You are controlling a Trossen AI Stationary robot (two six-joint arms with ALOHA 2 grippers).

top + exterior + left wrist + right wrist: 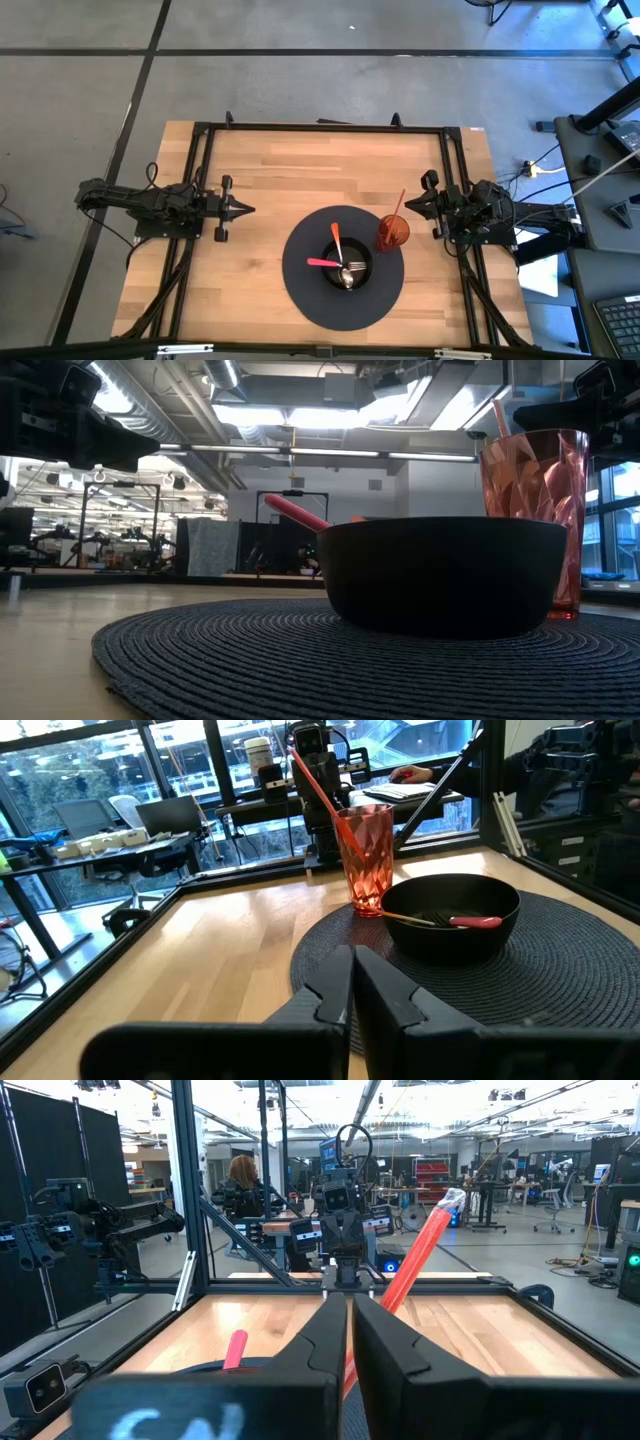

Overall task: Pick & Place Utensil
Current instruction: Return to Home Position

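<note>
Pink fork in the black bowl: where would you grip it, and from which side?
Probably the pink fork by its handle, from above on the left arm's side: it slants up past the rim of the black bowl there, while the tines lie inside.

Table (270,170): 1
Mat (310,295): 1, round, dark
Bowl (440,575): 1, blk
Cup (365,860): 1, orange
Straw (318,785): 1, orange
Utensils in bowl: 2 (orange spoon (336,240), pink fork (322,263))
Arms: 2 (left arm (130,200), right arm (530,215))
Grippers: 2 (left gripper (243,210), right gripper (408,205))
People (245,1180): at least 2, in room beyond table
</note>
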